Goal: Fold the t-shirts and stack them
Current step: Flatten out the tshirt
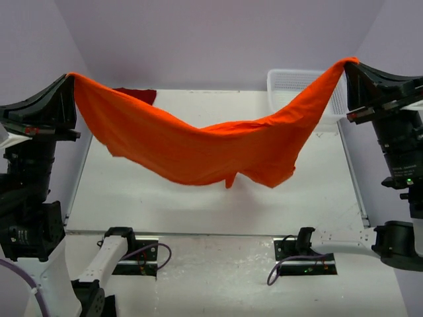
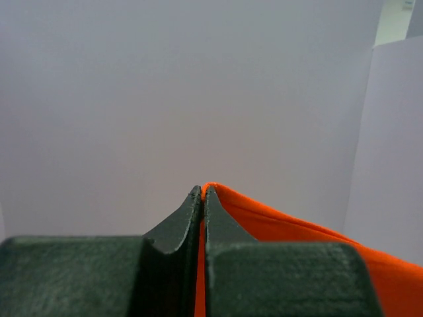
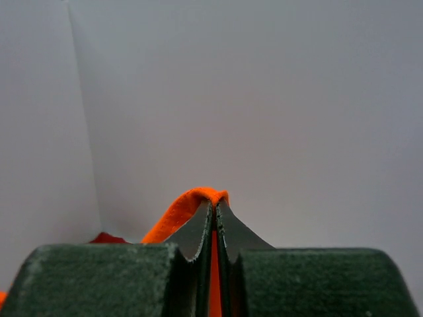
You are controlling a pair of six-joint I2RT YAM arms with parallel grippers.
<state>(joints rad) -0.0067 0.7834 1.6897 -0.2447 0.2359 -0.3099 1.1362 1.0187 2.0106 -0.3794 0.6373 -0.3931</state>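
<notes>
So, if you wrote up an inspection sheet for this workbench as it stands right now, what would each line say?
Surface: white table, speckled marks near the arm bases.
Job's things: orange t-shirt strung in the air between the two grippers, sagging in the middle; dark red t-shirt at the table's far left, mostly hidden behind it.
Clutter: white mesh basket at the far right corner.
Grippers: left gripper shut on one end of the orange t-shirt; right gripper shut on the other end.
Cables: purple cables looped beside each arm base.
Surroundings: plain pale walls; nothing else seen.
</notes>
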